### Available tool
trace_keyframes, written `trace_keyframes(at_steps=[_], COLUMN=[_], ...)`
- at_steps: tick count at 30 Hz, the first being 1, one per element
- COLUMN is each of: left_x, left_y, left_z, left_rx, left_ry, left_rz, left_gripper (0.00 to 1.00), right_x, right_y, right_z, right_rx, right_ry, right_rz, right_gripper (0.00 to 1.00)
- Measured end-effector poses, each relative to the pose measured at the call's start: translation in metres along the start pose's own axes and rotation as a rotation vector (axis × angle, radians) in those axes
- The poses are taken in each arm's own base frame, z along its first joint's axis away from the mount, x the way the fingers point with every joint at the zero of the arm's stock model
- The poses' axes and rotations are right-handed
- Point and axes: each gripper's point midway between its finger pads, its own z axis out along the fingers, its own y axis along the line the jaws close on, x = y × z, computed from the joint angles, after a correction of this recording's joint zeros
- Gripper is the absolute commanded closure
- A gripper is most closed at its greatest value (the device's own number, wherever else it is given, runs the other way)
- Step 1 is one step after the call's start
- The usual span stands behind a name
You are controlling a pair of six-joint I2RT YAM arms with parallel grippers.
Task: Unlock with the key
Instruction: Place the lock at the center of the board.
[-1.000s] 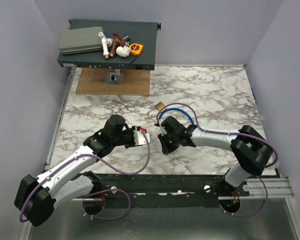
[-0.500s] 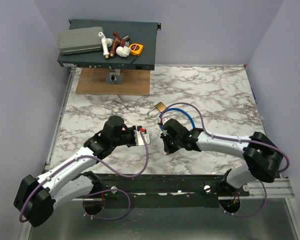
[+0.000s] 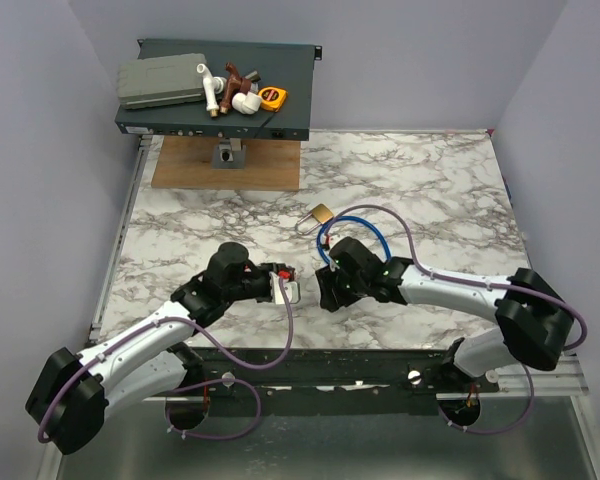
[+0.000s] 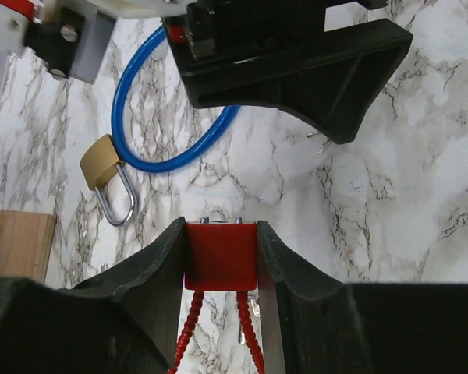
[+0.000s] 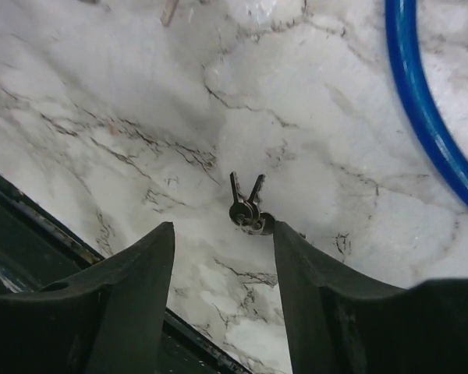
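We look down from high behind the robot across the whole white marble tabletop (image 3: 440,180). Our wrist cameras sit close above it, sighting along the left end effector (image 4: 218,227) and the right end effector (image 5: 222,227). All three views share the blue cable loop (image 5: 412,78).

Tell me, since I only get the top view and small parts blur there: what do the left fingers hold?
Observer: In the left wrist view, the left fingers clamp a red tag, with a red cord running from it.
Operator: And where are the keys?
Observer: In the right wrist view, two small keys show in the gap beyond the right fingers, which stand apart and touch nothing.
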Motion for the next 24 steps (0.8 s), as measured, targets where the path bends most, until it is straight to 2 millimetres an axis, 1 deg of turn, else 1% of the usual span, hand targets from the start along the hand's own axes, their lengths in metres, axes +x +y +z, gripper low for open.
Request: trace_keyframes(at_steps=[2, 3, 4, 6, 7, 9, 11, 13, 15, 17, 18, 19, 20, 22, 24], left_x=[0.004, 0.007, 0.009, 0.013, 0.014, 0.013, 0.012, 0.011, 0.010, 0.010, 0.011, 0.013, 0.015, 0.021, 0.023], left_y=[-0.003, -0.005, -0.008, -0.011, -0.012, -0.012, -0.010, -0.009, -0.009, -0.009, -0.009, -0.010, -0.012, -0.022, -0.031], left_z=[0.001, 0.001, 0.001, 0.001, 0.001, 0.000, -0.001, -0.001, -0.002, -0.001, -0.001, 0.000, 0.000, 0.002, 0.005], left_rx=[0.002, 0.006, 0.010, 0.017, 0.017, 0.016, 0.010, 0.005, 0.004, 0.002, 0.002, 0.002, 0.005, 0.033, 0.066], left_ry=[0.002, 0.006, 0.011, 0.017, 0.018, 0.016, 0.013, 0.010, 0.008, 0.006, 0.005, 0.002, 0.003, 0.008, 0.003], left_rz=[0.006, 0.011, 0.012, 0.014, 0.016, 0.020, 0.028, 0.035, 0.041, 0.050, 0.055, 0.065, 0.068, 0.096, 0.130], left_gripper=[1.00, 1.00, 1.00, 1.00, 1.00, 1.00, 1.00, 1.00, 0.99, 0.95, 0.91, 0.82, 0.75, 0.69, 0.64], right_x=[0.013, 0.019, 0.023, 0.031, 0.033, 0.031, 0.029, 0.028, 0.028, 0.028, 0.026, 0.026, 0.025, 0.019, 0.005], right_y=[-0.002, -0.002, -0.002, -0.004, -0.004, -0.003, -0.002, -0.002, -0.001, -0.002, -0.003, -0.005, -0.007, -0.008, -0.004], right_z=[0.008, 0.011, 0.015, 0.021, 0.023, 0.026, 0.029, 0.031, 0.032, 0.031, 0.030, 0.028, 0.025, 0.014, -0.002], right_rx=[-0.002, -0.005, -0.007, -0.004, -0.002, -0.003, -0.002, 0.000, 0.001, 0.006, 0.012, 0.022, 0.029, 0.031, 0.008], right_ry=[0.050, 0.073, 0.092, 0.126, 0.138, 0.140, 0.142, 0.144, 0.146, 0.143, 0.135, 0.126, 0.113, 0.069, -0.004], right_rz=[0.001, 0.002, 0.003, 0.005, 0.005, 0.006, 0.007, 0.007, 0.012, 0.014, 0.014, 0.013, 0.011, 0.008, 0.004], right_gripper=[0.45, 0.48, 0.52, 0.63, 0.66, 0.73, 0.84, 0.97, 0.99, 0.99, 0.99, 0.99, 0.99, 0.99, 0.99])
